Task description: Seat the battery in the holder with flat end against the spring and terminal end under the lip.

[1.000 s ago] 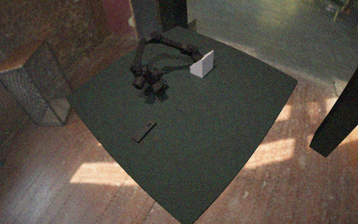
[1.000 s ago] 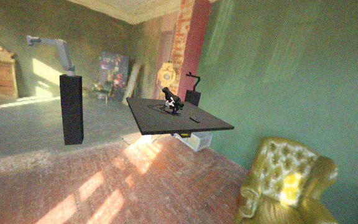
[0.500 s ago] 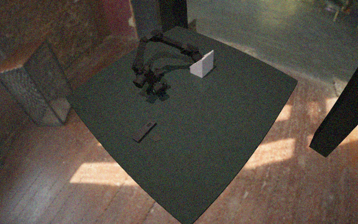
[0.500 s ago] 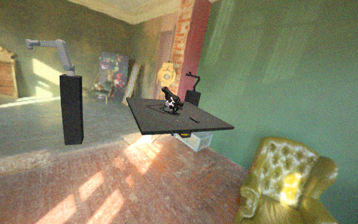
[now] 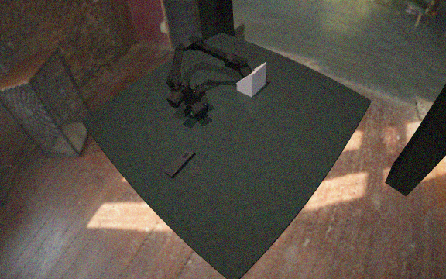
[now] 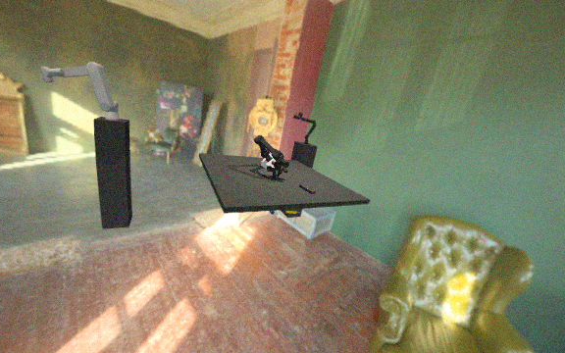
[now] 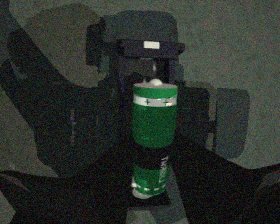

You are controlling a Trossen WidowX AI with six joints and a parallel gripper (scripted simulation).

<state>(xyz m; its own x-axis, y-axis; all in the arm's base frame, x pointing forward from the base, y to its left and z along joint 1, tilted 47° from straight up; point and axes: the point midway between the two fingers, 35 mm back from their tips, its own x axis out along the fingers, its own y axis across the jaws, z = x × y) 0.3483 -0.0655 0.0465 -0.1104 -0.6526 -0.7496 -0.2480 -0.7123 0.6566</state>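
The green battery (image 7: 155, 122) is in the wrist view, its terminal end toward the top and apparently raised toward the camera. My gripper (image 7: 151, 137) (image 5: 197, 116) (image 6: 279, 175) is shut on the battery around its lower half. The dark holder (image 7: 141, 27) lies beyond and beneath the battery; its end piece with a small white patch shows just past the terminal. The terminal does not look to be under the lip. Most of the holder is hidden by the battery and fingers, and the spring cannot be made out. Contact between battery and holder cannot be told.
A thin dark bar (image 5: 180, 164) (image 6: 307, 188) lies on the dark table top (image 5: 246, 163) (image 6: 253, 196), in front of the gripper. A white angular block (image 5: 252, 82) stands near the arm's base. Shadows darken the wrist view.
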